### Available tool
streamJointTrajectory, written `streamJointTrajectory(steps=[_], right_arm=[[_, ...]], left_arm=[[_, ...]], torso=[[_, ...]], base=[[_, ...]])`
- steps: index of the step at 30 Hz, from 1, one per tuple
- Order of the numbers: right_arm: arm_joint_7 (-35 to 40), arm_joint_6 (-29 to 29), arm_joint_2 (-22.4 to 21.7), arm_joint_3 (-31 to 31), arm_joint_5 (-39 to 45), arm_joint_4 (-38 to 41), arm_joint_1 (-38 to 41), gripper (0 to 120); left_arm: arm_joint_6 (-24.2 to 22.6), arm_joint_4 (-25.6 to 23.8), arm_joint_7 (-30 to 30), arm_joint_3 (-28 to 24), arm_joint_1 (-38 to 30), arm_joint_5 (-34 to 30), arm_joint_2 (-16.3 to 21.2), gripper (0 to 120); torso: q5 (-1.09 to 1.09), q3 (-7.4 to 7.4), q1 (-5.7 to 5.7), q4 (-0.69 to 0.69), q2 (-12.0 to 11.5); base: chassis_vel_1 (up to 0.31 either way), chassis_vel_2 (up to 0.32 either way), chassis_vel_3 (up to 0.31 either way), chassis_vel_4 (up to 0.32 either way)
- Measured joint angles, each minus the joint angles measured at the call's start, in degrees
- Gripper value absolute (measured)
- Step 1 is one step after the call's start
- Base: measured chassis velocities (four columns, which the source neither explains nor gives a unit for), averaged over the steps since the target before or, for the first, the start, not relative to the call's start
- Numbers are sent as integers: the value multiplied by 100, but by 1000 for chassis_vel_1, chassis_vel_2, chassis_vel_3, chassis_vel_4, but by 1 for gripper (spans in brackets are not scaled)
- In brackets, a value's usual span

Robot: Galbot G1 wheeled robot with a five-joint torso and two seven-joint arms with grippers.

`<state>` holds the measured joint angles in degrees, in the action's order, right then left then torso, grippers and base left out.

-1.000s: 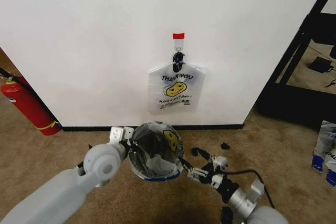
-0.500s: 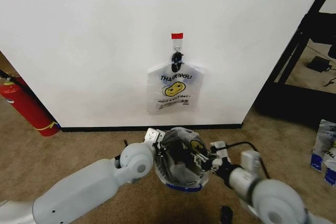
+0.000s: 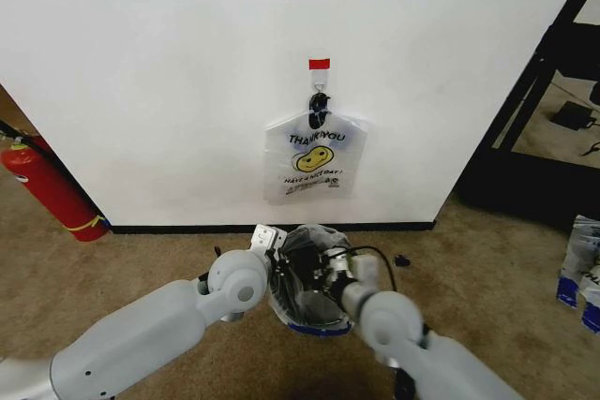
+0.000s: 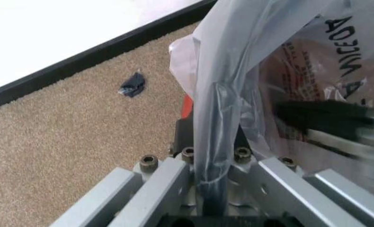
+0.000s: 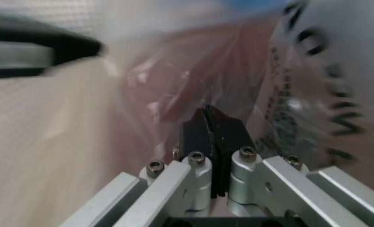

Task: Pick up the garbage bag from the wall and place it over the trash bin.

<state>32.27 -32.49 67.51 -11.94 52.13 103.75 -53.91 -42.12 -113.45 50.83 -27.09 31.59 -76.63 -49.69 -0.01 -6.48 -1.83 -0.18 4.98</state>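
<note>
L gripper (image 4: 213, 177): fingers pressed together on a gathered fold of the garbage bag (image 4: 269, 80), film running up from betw. the pads in the left wrist view. In the head view the L gripper (image 3: 272, 243) sits at the left rim of the trash bin (image 3: 309, 323), arm coming in from lower left.

R gripper (image 5: 213, 142): black pads closed tight on each other, bag film all around them; whether film is caught betw. the pads cannot be told. In the head view the R gripper (image 3: 330, 264) is at the bin's right side, inside the bag mouth, forearm reaching in from lower right.

Garbage bag (image 3: 314, 269): off the wall, draped over the bin top on the carpet, translucent, black print visible through it, blue patch at its lower edge. Bin just in front of the black baseboard, red base glimpsed in the left wrist view.

Wall (image 3: 169, 72): white. Red tape strip (image 3: 319, 64) above black hook (image 3: 319, 105); a second smiley bag (image 3: 315, 156) printed THANK YOU hangs from the hook, directly above the bin.

Surroundings: red fire extinguisher (image 3: 47, 185) leaning at far left by the wall; small dark scrap (image 3: 401, 259) on the carpet right of the bin; black shelf frame (image 3: 544, 72) at right.
</note>
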Motion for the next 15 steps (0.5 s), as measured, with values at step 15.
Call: streamJointTrajectory(steps=[15], right_arm=[[395,-54,928,-156,-508,-1196,273,0]], left_arm=[[-3,-522,20,306,242,-86,348,0]], torso=[[-2,0,0,0,0]], base=[[0,0,0,0]])
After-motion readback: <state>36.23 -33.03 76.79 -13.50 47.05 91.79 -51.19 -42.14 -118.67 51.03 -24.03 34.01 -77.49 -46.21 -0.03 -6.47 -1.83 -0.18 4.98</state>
